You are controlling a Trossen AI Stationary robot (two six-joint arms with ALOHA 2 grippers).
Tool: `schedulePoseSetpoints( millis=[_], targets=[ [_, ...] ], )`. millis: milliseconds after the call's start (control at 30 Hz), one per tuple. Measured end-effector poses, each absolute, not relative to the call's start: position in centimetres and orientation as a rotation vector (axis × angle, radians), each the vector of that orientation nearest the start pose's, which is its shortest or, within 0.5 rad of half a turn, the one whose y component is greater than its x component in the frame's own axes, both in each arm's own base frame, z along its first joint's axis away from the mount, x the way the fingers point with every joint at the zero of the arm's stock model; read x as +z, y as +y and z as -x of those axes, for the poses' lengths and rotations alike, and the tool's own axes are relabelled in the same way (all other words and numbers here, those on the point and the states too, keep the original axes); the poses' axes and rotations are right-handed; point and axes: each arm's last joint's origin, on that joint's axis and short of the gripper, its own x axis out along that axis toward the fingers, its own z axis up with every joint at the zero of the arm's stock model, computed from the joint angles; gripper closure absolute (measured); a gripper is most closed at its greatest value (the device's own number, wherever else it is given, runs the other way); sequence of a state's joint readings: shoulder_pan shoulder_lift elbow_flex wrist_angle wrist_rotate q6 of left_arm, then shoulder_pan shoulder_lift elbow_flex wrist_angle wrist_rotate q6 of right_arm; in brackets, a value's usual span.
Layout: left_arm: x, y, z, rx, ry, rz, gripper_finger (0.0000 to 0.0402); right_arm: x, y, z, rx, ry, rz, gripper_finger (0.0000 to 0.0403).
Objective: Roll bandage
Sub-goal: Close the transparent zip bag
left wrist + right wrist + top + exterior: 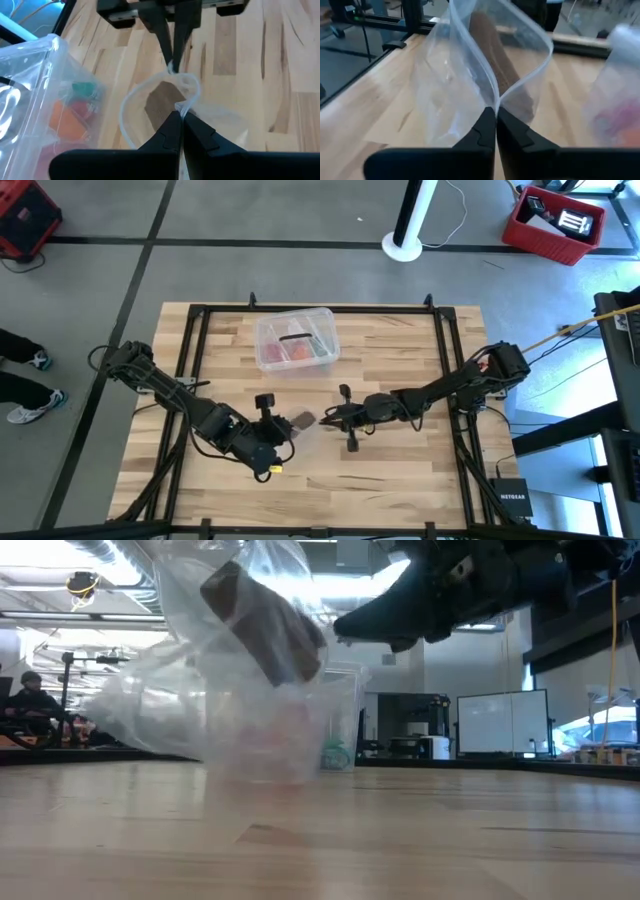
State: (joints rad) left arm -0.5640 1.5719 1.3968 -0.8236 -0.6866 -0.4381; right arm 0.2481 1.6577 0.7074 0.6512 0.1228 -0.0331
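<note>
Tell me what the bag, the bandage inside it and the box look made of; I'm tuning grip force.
Bag: thin clear plastic film, glossy; it crinkles and folds where both grippers' fingers pinch its rim.
Bandage: dull brown, matte, probably soft fabric; its weave cannot be made out.
Box: clear plastic that looks rigid, with straight walls that hold their shape.

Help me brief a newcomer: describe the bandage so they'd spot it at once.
Start at the wooden table, near its middle, where the left gripper and right gripper each pinch the rim of a clear plastic bag. The bandage is the brown-tan bundle inside it, unlike the red contents of the clear box behind.
</note>
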Motion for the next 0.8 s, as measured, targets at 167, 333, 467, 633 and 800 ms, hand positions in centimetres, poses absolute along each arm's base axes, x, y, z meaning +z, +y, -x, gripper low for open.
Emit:
schedulePoseSetpoints(
  millis=[167,333,467,633,800],
  targets=[
    [30.7,-15.5,-28.0,0.276,0.773,-0.17,0.0393,19.6,7.4,-30.8,0.118,0.258,0.213,0.0398],
    [30.6,-15.5,-27.9,0.294,0.781,-0.143,0.0345,21.6,6.9,-29.4,0.101,0.271,0.251,0.0399],
    [30.8,-15.2,-27.6,0.308,0.811,-0.15,0.0293,21.5,6.7,-28.8,0.096,0.343,0.267,0.04],
    [32.6,-14.9,-26.7,0.348,0.821,-0.055,0.0255,22.3,6.7,-28.1,0.055,0.344,0.276,0.0401],
    [31.3,-15.2,-26.4,0.38,0.84,-0.004,0.0249,23.1,6.7,-28.1,0.063,0.343,0.275,0.0401]
  ],
)
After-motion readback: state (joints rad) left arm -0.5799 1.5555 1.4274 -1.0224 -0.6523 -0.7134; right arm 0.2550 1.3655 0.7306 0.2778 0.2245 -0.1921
